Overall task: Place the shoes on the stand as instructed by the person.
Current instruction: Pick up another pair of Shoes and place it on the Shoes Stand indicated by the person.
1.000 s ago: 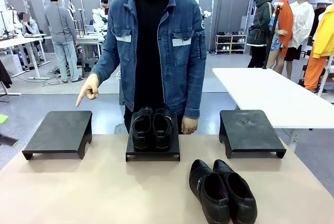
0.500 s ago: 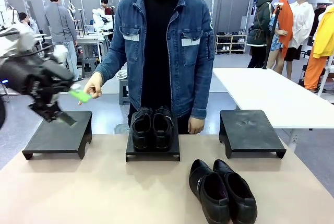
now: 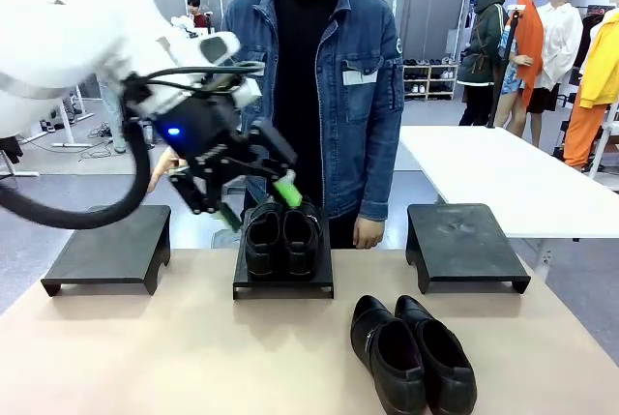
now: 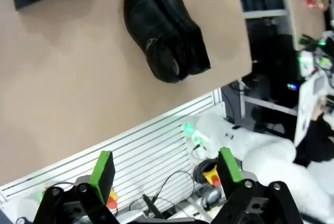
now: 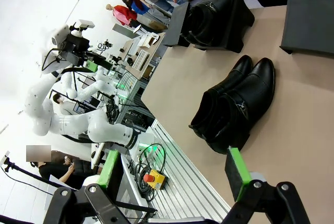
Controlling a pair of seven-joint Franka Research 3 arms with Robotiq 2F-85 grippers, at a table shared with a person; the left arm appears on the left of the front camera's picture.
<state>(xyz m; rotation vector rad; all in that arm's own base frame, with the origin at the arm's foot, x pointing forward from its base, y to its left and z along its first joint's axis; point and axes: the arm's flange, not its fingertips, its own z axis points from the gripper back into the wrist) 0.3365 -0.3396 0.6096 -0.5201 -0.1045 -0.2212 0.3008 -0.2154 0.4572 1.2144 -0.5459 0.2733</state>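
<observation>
One pair of glossy black shoes (image 3: 281, 237) stands on the middle stand (image 3: 282, 286). The other pair of shoes (image 3: 411, 352) lies on the table at the front right. My left gripper (image 3: 257, 202) hangs open in the air just left of and above the middle stand, holding nothing. From its wrist the table pair (image 4: 164, 31) lies far beyond the open left gripper (image 4: 166, 166). My right gripper (image 5: 172, 169) is open off the table's edge, facing the table pair (image 5: 235, 106) and the stand pair (image 5: 214, 10). The person (image 3: 324, 76) stands behind the middle stand, one hand (image 3: 162, 165) partly hidden by my arm.
A bare black stand (image 3: 106, 246) sits at the left and another (image 3: 464, 241) at the right of the tan table (image 3: 193, 357). A white table (image 3: 503, 178) stands behind on the right, with other people farther back.
My left arm has swung in from the left and now hangs by the middle stand. The person's hand, pointing down at the left stand a second ago, is now partly behind my arm.
</observation>
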